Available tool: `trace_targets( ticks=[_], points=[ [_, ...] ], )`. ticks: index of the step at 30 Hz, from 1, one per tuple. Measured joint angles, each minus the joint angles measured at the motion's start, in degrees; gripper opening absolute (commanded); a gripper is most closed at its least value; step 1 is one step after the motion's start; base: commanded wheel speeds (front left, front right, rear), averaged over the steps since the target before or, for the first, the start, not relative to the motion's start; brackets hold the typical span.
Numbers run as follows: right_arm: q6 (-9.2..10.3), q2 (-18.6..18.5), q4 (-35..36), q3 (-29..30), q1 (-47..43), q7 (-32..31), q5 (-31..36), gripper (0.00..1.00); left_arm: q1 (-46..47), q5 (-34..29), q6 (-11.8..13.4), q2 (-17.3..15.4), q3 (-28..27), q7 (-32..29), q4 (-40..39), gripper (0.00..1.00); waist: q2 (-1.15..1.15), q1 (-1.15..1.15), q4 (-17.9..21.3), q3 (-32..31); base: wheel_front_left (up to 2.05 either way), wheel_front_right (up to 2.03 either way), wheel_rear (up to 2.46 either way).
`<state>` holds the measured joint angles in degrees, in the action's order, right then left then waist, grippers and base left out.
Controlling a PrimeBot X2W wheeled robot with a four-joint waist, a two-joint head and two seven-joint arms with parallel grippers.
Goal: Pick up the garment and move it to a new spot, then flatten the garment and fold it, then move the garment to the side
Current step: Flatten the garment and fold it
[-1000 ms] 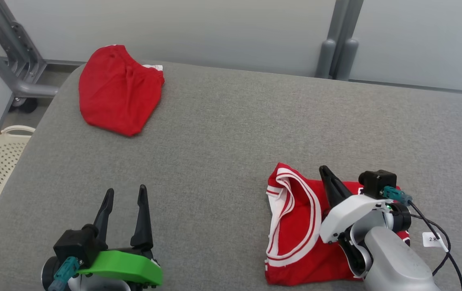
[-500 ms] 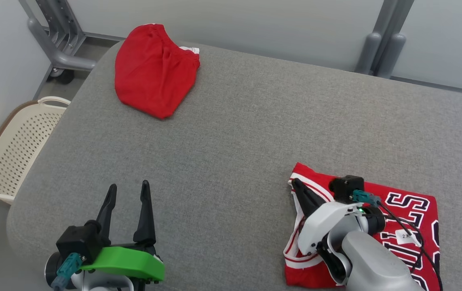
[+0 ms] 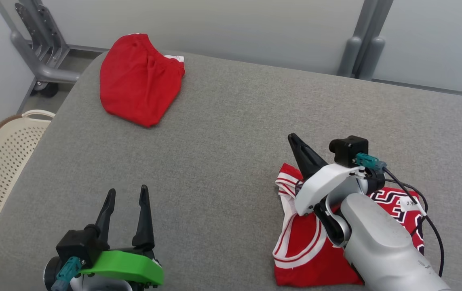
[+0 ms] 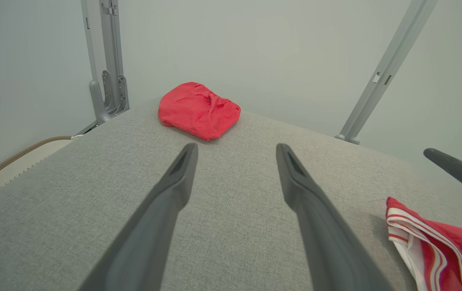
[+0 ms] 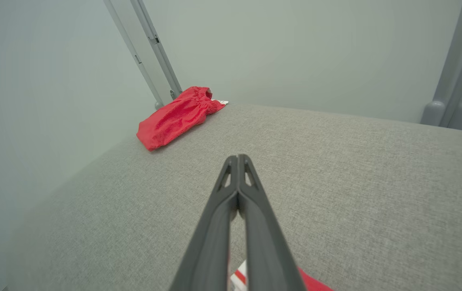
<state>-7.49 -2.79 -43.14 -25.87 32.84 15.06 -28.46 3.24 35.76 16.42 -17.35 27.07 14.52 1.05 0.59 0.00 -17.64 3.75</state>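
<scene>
"Grey soft table point(image 3: 231, 121) runs right across, with a pale wall point(image 3: 214, 24) behind. What is the robot after?"

"The red and white jersey point(image 3: 303, 250), I think. It is the biggest thing on the table. It is folded up, fairly flat."

"Where is it from the jaws?"

"Under and behind the right gripper point(image 3: 294, 140), down by the wrist. The tips point away from it, over bare table. Its long side runs back along that arm."

"Is that gripper holding it?"

"Its two fingers are pressed tight together, and the tips have nothing in them. A bit of cloth shows low by the fingers in the right wrist view, but I cannot tell if it is pinched."

"And the red shorts point(image 3: 140, 91)?"

"Far ahead of both grippers, near the far corner. They look folded."

"And the left gripper point(image 3: 127, 190)?"

"Wide open, holding nothing. The jersey is well off to its right side. So the right arm is much nearer. I guess it must turn back and down to grab the cloth."
</scene>
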Motion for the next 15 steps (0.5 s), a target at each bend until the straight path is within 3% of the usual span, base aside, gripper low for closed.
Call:
trace_targets(
  ticks=[4, 5, 7, 8, 10, 11, 15],
  points=[
    [0.0, -0.12, 1.62, 4.19, -0.31, 0.0, 3.86, 0.0, -0.46, 0.0, 0.26, -0.29, 0.08, -0.19, -0.45, 1.0, 0.0, 0.0, 1.89, -1.11, 0.0, 0.0, 0.0],
    [0.0, -0.32, 1.9, 5.25, -0.75, 0.0, 4.68, 0.06, -0.64, 0.0, 0.33, -0.43, 0.11, -0.32, -0.62, 1.0, 0.0, 0.0, 2.44, -1.42, 0.0, 0.0, 0.0],
    [0.0, -1.04, 2.3, 6.92, -1.68, 0.0, 5.81, 0.35, -1.18, 0.0, 0.52, -0.73, 0.09, -0.34, -0.86, 1.0, 0.0, 0.0, 3.58, -2.01, 0.0, 0.0, 0.0],
    [0.0, -1.56, 2.44, 7.71, -2.11, 0.0, 6.35, 0.44, -1.48, 0.0, 0.68, -0.87, 0.12, -0.41, -1.03, 1.0, 0.0, 0.0, 4.23, -2.3, 0.0, 0.0, 0.0],
    [0.0, -2.52, 2.74, 9.0, -2.91, 0.0, 7.22, 0.84, -1.71, 0.0, 0.82, -1.0, 0.22, -0.62, -1.46, 1.0, 0.0, 0.0, 5.53, -2.82, 0.0, 0.0, 0.0],
    [0.0, -3.09, 2.83, 9.58, -3.42, -0.08, 7.51, 1.0, -1.79, 0.0, 0.87, -1.03, 0.25, -0.68, -1.65, 1.0, 0.0, 0.0, 6.21, -3.08, 0.0, 0.0, 0.0],
    [0.0, -5.45, 4.17, 11.92, -5.84, -1.87, 7.98, 1.0, -2.52, 0.01, 1.23, -1.05, 0.47, -0.89, -2.2, 1.0, 0.0, 0.0, 8.92, -3.97, 0.0, 0.0, 0.0]
  ],
)
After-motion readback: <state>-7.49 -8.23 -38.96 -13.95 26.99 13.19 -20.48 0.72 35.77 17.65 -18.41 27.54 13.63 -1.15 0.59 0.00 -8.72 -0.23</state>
